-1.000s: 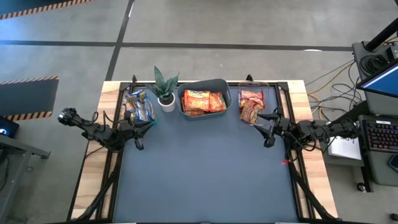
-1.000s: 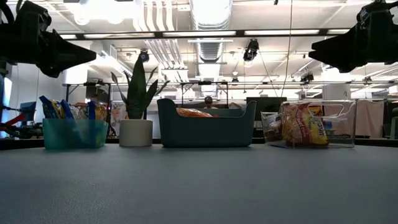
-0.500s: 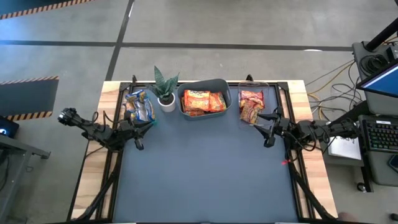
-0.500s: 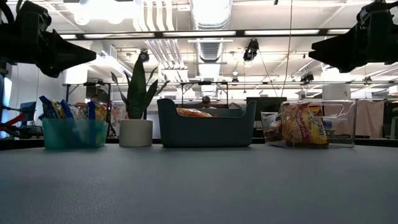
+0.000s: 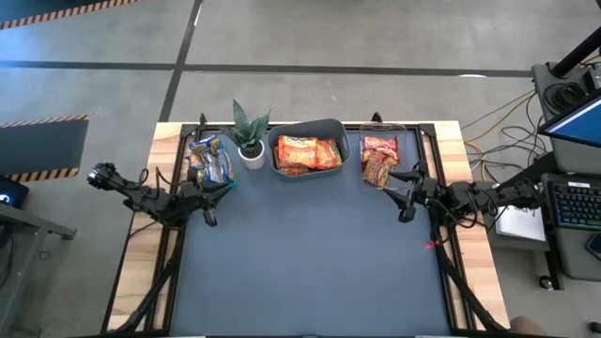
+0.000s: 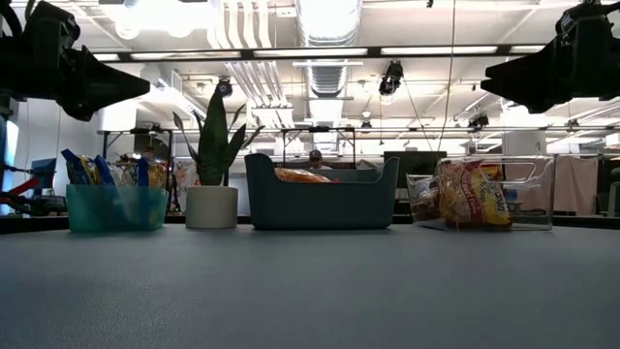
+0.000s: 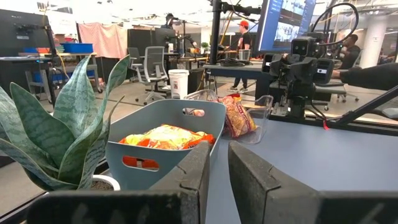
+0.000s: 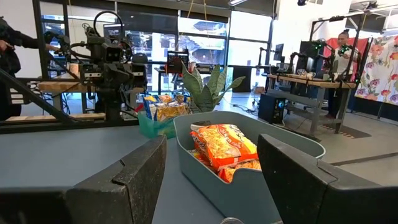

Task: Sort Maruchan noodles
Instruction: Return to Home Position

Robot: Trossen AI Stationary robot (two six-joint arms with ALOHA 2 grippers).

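Observation:
The Maruchan noodles lie in three containers along the table's far edge. Blue-and-silver packets (image 5: 208, 160) stand in a teal bin (image 6: 116, 208) at the far left. Orange packets (image 5: 307, 153) fill a grey tub (image 5: 307, 125) in the middle. Red-and-yellow packets (image 5: 379, 160) sit in a clear bin (image 6: 538, 194) at the far right. My left gripper (image 5: 210, 195) hovers level near the teal bin, its fingers (image 7: 193, 177) shut but for a thin slit, holding nothing. My right gripper (image 5: 404, 199) hovers level by the clear bin, open and empty.
A potted green plant (image 5: 250, 131) in a white pot stands between the teal bin and the grey tub. The dark mat (image 5: 310, 253) stretches from the containers to the near edge. People and desks show in the room beyond the table.

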